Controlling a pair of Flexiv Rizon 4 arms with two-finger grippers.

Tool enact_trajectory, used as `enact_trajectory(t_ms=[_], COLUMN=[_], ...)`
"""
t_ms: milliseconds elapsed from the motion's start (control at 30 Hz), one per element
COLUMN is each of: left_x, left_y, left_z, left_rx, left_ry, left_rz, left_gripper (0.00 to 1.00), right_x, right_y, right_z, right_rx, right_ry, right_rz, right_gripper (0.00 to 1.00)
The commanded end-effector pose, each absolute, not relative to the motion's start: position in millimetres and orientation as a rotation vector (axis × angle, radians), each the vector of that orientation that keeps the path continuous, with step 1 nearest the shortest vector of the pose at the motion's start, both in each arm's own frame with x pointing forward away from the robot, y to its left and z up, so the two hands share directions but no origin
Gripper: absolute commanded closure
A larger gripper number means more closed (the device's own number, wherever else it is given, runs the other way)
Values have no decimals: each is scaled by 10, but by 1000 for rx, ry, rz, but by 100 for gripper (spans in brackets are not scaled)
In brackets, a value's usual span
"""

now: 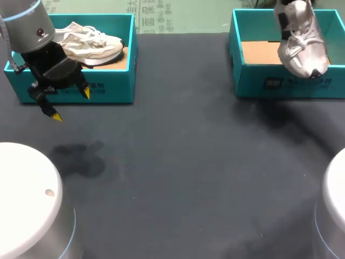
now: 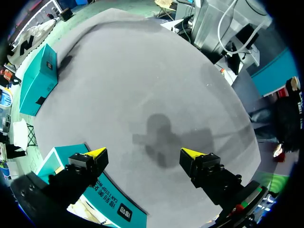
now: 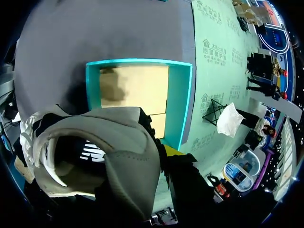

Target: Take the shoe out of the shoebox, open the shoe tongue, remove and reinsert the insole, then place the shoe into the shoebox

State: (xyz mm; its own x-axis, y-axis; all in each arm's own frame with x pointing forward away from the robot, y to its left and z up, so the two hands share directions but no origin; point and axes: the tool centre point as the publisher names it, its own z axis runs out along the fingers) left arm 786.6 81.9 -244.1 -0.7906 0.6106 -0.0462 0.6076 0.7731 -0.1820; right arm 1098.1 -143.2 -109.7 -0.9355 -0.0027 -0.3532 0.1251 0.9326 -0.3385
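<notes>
Over the right box (image 1: 285,81): the right gripper (image 3: 160,152) holds the shoe (image 1: 302,46) in the air, heel up, toe down toward the box. From the right wrist, one yellow fingertip (image 3: 168,151) shows pressed to the outside of the shoe's collar. The other finger is hidden by the shoe, so the grip is read from the shoe hanging clear of any support. The shoe's open mouth fills the space just ahead of the gripper, grey lining outward, dark inside. Under the gripper and shoe lies the box's bare cardboard floor (image 3: 137,90), framed by teal walls.

Left gripper (image 1: 70,104): fingers spread wide, nothing between them. It hangs above the mat (image 1: 188,162), its shadow falling on the mat under it. Just behind it stands the left box (image 1: 116,89), front wall close to the fingers. From the left wrist, that box sits partly under one finger and the mat lies ahead of both tips. Inside the left box, behind the gripper, a second shoe (image 1: 91,43) lies flat, pale upper, dark sole edge showing.

Far ahead of the left gripper, across the mat, the right box shows as a teal block. The two grippers are well apart.
</notes>
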Motion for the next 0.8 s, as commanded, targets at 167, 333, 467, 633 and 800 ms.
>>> enact_trajectory(t_ms=[167,333,467,633,800], left_x=[7855,7855,7855,7855,7855], left_y=[823,823,823,823,823], left_z=[-2442,-2442,-2442,-2442,-2442], left_rx=[-1012,-1012,-1012,-1012,-1012], left_ry=[-2946,-2946,-2946,-2946,-2946], left_rz=[290,290,290,290,290], left_gripper=[0,0,0,0,0], right_x=[11464,11543,11493,11439,11342], right_y=[-1923,-2158,-2377,-2650,-2847], right_z=[-1099,-1201,-1224,-1288,-1296], right_rx=[1,-1,162,489,847], right_ry=[2757,2764,2754,2739,2666], right_rz=[-457,-437,-398,-398,-432], right_gripper=[100,100,100,100,100])
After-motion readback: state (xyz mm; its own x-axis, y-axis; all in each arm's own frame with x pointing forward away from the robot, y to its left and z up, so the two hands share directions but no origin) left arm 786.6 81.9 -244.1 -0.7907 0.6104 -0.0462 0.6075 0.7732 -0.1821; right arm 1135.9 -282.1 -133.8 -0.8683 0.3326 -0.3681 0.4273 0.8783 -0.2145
